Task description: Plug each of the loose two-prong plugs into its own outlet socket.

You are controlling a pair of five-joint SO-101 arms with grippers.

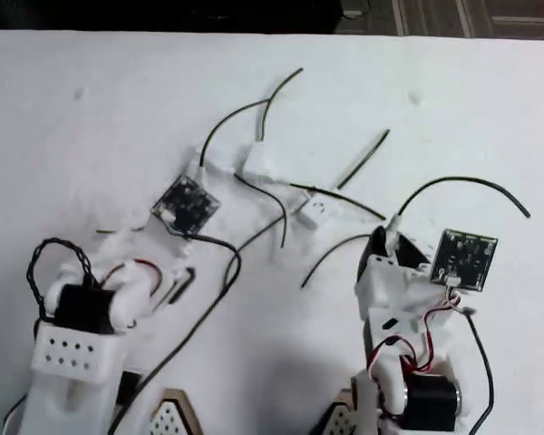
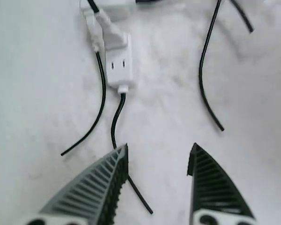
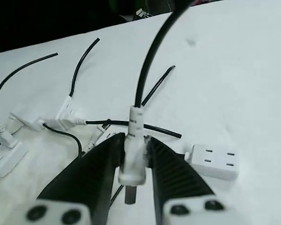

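Observation:
My right gripper (image 3: pixel 133 140) is shut on a white two-prong plug (image 3: pixel 131 161), held upright above the table with its black cord (image 3: pixel 152 51) rising from it. In the high view this gripper (image 1: pixel 387 240) and plug (image 1: pixel 394 224) hang right of a white outlet socket (image 1: pixel 313 211). That socket (image 3: pixel 213 161) lies flat with its slots facing up, just beside the held plug. My left gripper (image 2: pixel 159 152) is open above the table, nothing between its fingers. Ahead of it lies another white socket (image 2: pixel 118 65) with a plug (image 2: pixel 97 30) joined at its far end.
Loose black cords (image 1: pixel 358 159) cross the white table (image 1: pixel 91 136) between the arms. More white plugs and sockets (image 3: pixel 61 119) lie farther off. The table's far edge (image 1: pixel 254 32) meets a dark floor. Two wooden pieces (image 1: pixel 168 417) sit at the near edge.

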